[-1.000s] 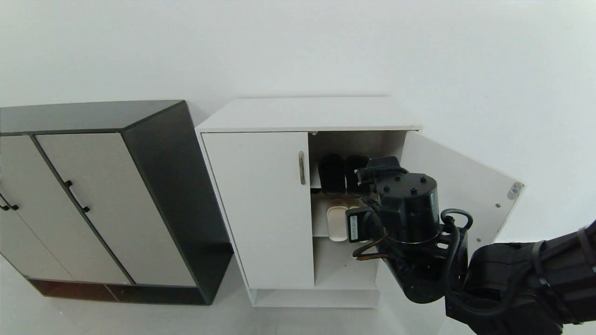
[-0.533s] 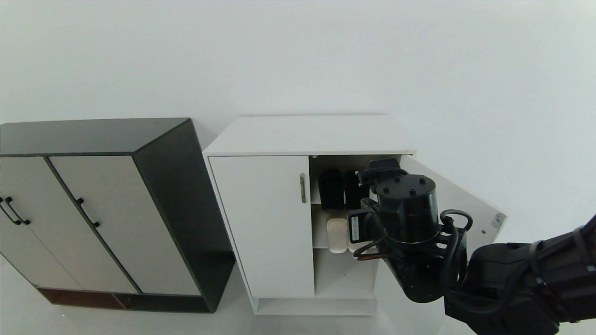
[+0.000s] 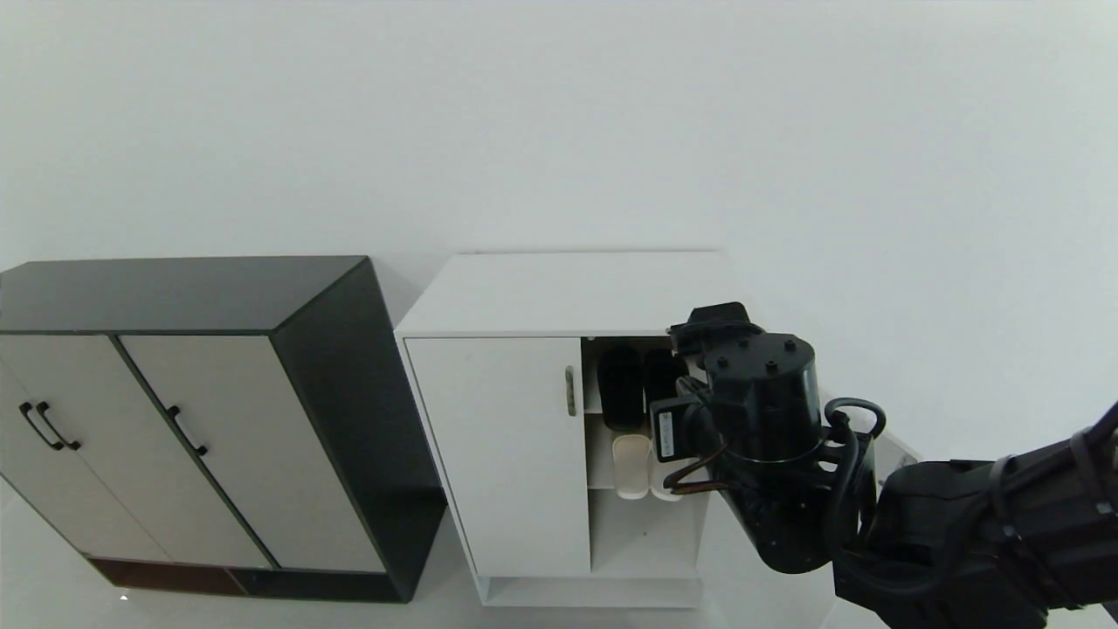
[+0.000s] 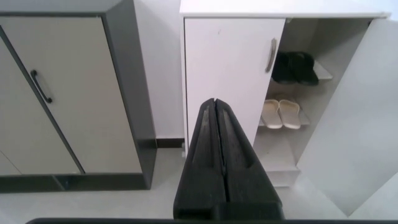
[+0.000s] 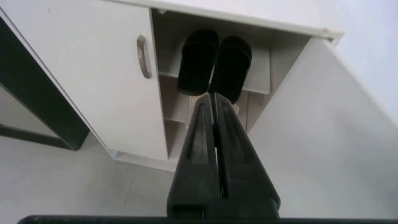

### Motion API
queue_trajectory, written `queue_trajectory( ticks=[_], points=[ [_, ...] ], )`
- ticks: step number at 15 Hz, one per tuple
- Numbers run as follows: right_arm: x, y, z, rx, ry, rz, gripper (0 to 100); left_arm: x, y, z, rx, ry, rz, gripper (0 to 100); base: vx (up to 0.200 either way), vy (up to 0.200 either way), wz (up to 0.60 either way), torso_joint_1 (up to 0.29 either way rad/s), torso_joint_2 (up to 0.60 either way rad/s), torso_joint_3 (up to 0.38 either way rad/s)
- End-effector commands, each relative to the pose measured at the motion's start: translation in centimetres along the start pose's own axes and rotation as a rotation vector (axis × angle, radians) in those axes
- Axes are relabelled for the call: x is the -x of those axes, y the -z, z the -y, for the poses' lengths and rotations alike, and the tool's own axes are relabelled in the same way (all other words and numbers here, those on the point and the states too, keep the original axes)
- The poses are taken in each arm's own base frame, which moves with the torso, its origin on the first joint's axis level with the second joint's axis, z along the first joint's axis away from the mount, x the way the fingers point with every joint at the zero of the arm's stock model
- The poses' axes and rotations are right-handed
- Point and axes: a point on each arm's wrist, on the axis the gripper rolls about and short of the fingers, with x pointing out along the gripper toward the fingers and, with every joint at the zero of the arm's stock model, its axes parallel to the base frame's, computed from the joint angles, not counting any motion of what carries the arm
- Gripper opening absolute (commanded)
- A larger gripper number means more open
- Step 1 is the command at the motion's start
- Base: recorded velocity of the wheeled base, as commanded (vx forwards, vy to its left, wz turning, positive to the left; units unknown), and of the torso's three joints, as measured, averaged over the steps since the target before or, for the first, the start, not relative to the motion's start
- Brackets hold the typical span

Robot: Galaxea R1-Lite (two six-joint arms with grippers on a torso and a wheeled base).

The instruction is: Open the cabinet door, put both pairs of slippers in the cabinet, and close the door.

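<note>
The white cabinet (image 3: 559, 297) stands against the wall with its left door (image 3: 502, 454) closed and its right door (image 4: 354, 124) swung open. A black pair of slippers (image 3: 638, 384) lies on the top shelf, and a white pair (image 3: 631, 454) on the shelf below. My right gripper (image 3: 712, 316) is shut and empty in front of the open compartment, level with the black slippers (image 5: 214, 59). My left gripper (image 4: 215, 102) is also shut and empty, farther back, pointing at the closed door (image 4: 230, 62). From there the black pair (image 4: 293, 67) and white pair (image 4: 281, 113) are both visible.
A dark cabinet (image 3: 175, 419) with three pale doors and black handles stands close to the left of the white one. The closed white door has a metal handle (image 5: 144, 56). Bare floor (image 4: 124, 199) lies in front of both cabinets.
The whole head picture has shifted: both cabinets sit lower and look smaller, so the camera has moved. The right arm keeps its place in the picture and covers more of the open door.
</note>
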Motion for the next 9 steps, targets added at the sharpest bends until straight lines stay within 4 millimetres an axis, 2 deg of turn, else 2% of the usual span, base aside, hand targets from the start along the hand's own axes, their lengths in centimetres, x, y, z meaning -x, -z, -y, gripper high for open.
queue_trajectory(
  ticks=[1,3,9],
  points=[
    [-0.09,0.32,-0.05,0.005,0.0,-0.005,0,-0.01,-0.01,0.0,0.001,0.001,-0.001,0,0.0,0.0,0.0,0.286,-0.59,-0.325],
    [-0.14,0.37,-0.1,0.002,-0.002,-0.002,0,-0.01,-0.01,0.0,0.001,0.001,-0.001,0,0.0,0.0,0.0,0.176,-0.42,-0.215],
    [-0.18,0.48,0.09,0.012,0.003,-0.006,0,-0.01,-0.01,0.0,-0.001,0.001,-0.001,0,0.0,0.0,0.0,0.012,-0.02,-0.014]
  ],
)
